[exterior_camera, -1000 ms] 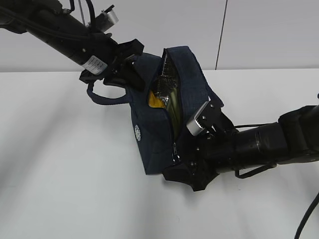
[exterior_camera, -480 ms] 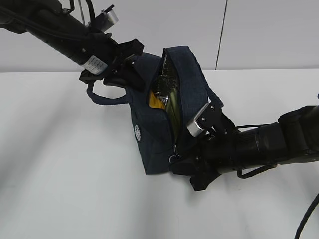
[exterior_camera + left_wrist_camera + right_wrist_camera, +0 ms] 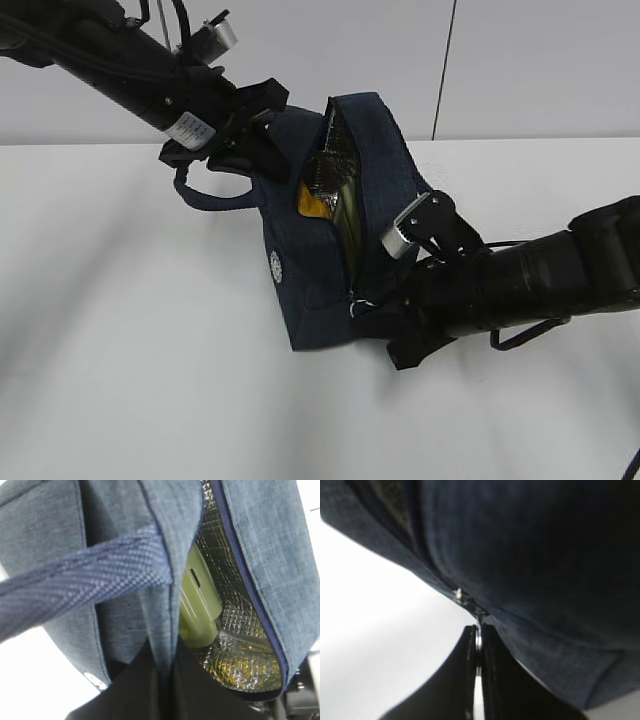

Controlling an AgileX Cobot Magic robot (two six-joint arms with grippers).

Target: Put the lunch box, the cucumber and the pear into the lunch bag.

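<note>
The dark navy lunch bag stands tilted on the white table with its zipper mouth partly open, silver foil lining showing. My left gripper is shut on the fabric edge of the bag beside the opening, next to a loop handle. Inside, the lunch box's sage-green lid is visible. A yellow patch in the opening looks like the pear. The cucumber is hidden. My right gripper is at the bag's lower corner, shut on the metal ring pull of the zipper.
The white table spreads around the bag. The other loop handle hangs off the bag's right side. A pale wall with a vertical seam stands behind. The right arm lies low across the table's right side.
My right gripper has closed from open onto the zipper's ring pull, and its arm has shifted slightly up and right. The left gripper and the bag have stayed put.
</note>
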